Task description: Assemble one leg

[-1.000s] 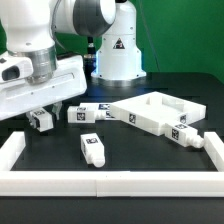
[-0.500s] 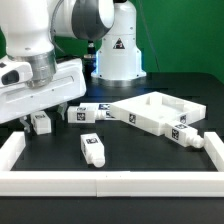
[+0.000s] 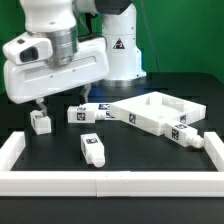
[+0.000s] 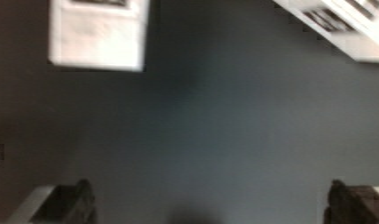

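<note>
Your end effector [image 3: 62,101] hangs spread wide with nothing between its fingers, above the surface [image 3: 50,158] near the edge on the exterior view's left, and the leg [image 3: 40,122] lies on that surface just under one finger, well apart from the panel [image 3: 150,110].

White square panel [image 3: 150,113] with recesses lies flat on black table [image 3: 140,158], toward the exterior view's right, far half. White border rails edge the table: near rail [image 3: 110,182] across the front, left rail [image 3: 12,150], right rail [image 3: 215,152]. Green backdrop [image 3: 185,40] behind. Wrist view blurred, mostly dark table top.
</note>
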`<state>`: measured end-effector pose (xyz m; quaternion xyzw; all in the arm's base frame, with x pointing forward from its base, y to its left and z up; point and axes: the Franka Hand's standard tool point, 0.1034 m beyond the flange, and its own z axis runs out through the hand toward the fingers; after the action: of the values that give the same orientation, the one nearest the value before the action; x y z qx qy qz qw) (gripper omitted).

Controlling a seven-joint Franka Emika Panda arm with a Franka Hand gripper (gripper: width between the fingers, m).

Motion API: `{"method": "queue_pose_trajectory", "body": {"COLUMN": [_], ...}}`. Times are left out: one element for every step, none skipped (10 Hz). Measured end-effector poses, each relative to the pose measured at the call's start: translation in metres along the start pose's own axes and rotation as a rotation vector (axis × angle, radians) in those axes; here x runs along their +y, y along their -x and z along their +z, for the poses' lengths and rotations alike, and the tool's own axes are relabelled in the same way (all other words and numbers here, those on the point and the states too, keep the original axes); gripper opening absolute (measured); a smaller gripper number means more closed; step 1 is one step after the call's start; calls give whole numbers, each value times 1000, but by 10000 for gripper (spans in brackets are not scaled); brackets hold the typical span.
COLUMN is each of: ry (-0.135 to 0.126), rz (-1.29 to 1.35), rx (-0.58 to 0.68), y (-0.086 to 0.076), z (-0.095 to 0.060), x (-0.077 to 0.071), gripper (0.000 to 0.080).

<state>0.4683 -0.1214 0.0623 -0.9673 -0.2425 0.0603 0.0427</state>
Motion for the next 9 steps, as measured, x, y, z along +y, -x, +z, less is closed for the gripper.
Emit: {"method": "queue_pose_trajectory", "body": {"ry": [8, 8, 9, 28, 27, 28, 27, 27, 34], "rz": [3, -15, -20, -41, -41, -39, -40, -40, -51], "rx": [9, 13, 20, 41, 39, 39, 39, 39, 42], "y": [-20, -36, -51, -59, -57, -57, -57, -57, -59], "z": [-8, -9, -7, -2, -2, -2, -2, -2, -3], "x": [-17, -32, -49, -56, -55, -54, -55, -54, -56], "gripper": [649, 649, 649, 649, 649, 649, 649, 649, 649]}}
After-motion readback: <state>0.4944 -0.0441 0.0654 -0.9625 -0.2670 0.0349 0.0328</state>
